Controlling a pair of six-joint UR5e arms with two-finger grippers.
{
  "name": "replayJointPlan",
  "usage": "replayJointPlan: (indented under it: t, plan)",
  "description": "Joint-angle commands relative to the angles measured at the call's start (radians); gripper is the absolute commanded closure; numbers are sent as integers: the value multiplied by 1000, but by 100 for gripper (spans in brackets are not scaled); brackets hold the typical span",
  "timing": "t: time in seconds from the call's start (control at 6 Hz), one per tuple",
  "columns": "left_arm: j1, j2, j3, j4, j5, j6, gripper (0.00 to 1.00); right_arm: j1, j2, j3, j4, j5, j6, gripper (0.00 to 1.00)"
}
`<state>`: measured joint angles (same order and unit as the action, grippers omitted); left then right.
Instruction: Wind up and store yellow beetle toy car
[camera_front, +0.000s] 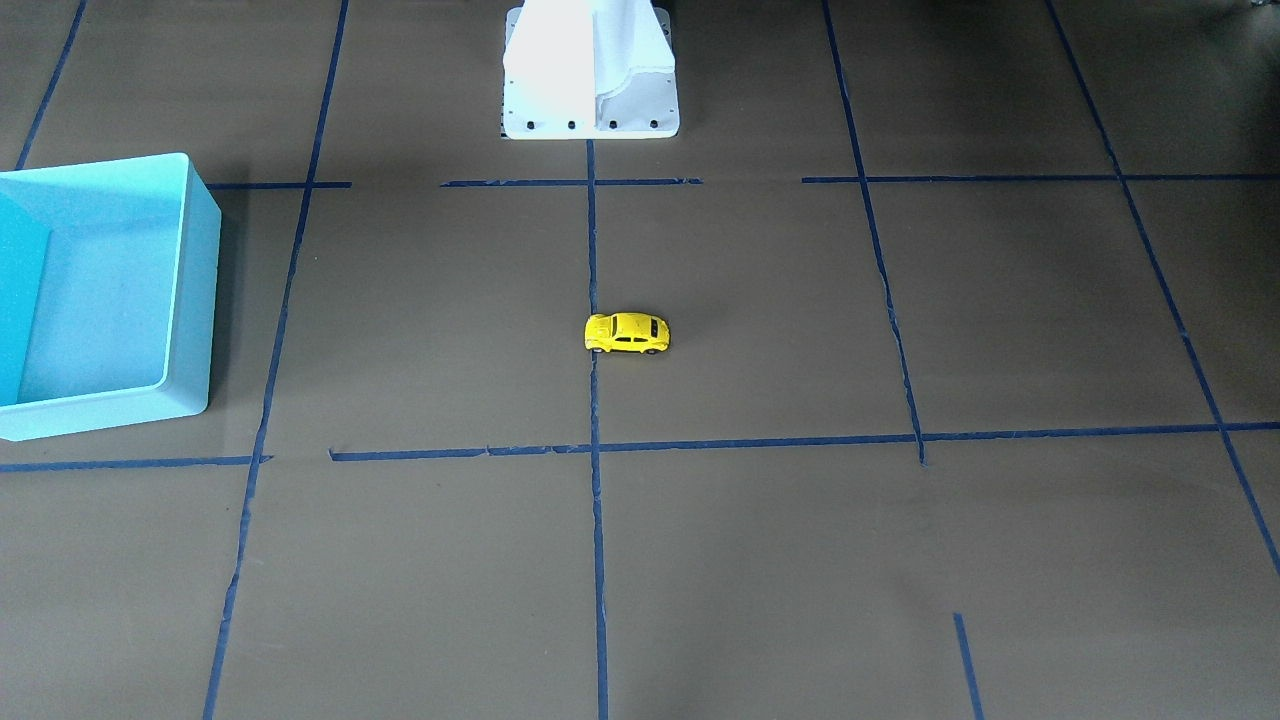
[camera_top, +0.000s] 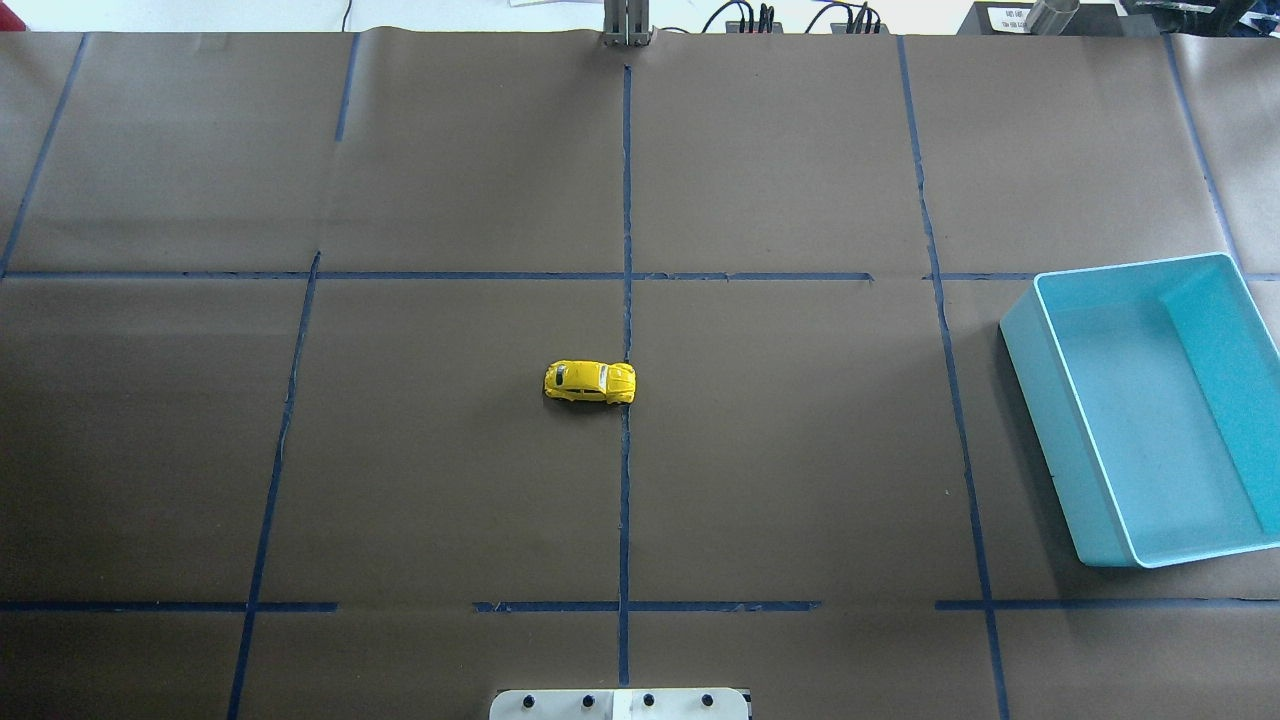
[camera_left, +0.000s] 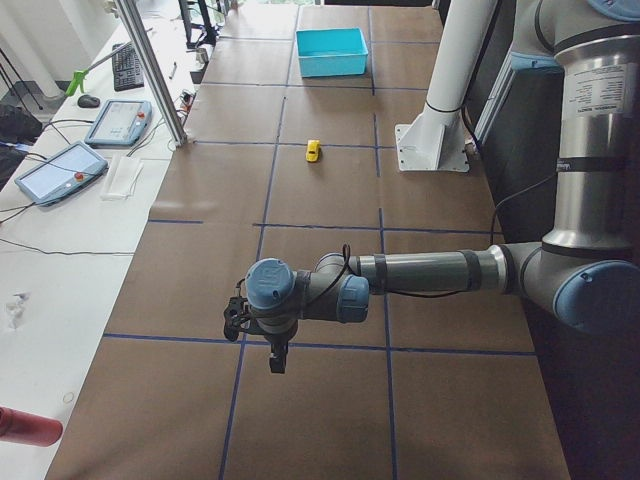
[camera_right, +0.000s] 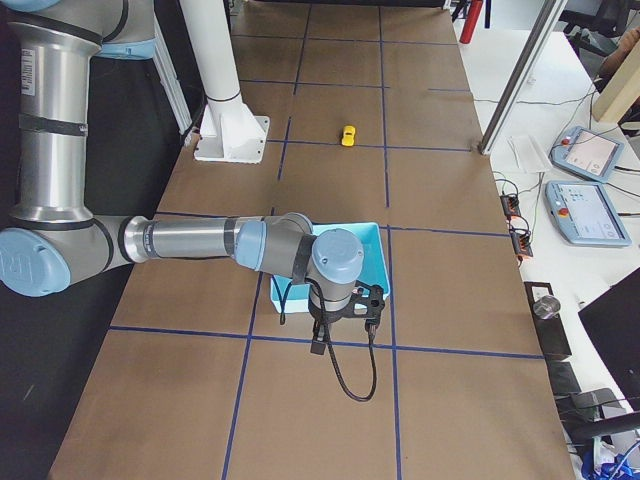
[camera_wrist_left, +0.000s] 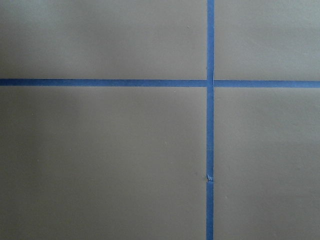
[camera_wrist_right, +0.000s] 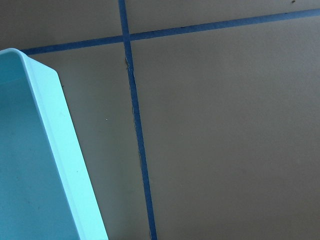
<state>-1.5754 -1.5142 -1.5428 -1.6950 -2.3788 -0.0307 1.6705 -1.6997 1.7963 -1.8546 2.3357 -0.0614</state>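
Note:
The yellow beetle toy car (camera_front: 627, 333) stands on its wheels at the middle of the brown table, on the centre tape line (camera_top: 590, 381). It shows small and far in both side views (camera_left: 313, 150) (camera_right: 348, 135). My left gripper (camera_left: 277, 358) hangs over the table's left end, far from the car; I cannot tell if it is open or shut. My right gripper (camera_right: 319, 345) hangs beside the near corner of the light-blue bin (camera_right: 376, 250); I cannot tell its state. The bin (camera_top: 1040, 430) is empty. Neither wrist view shows the car or any fingers.
The white robot base (camera_front: 590, 90) stands at the table's robot side. Blue tape lines (camera_wrist_left: 210, 125) cross the brown paper. The bin's wall (camera_wrist_right: 55, 150) fills the right wrist view's left. Tablets (camera_left: 60, 170) and a metal post (camera_left: 150, 70) stand beyond the operators' edge.

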Motion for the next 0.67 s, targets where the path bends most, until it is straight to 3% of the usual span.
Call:
replayJointPlan:
  t: [0.0,0.5]
  plan:
    - [0,2,4,-2,0,0,0,0,0,2,0,1,0,0]
    - [2,6,4,-6,-2,6,0,0,2,5,0,4,2,0]
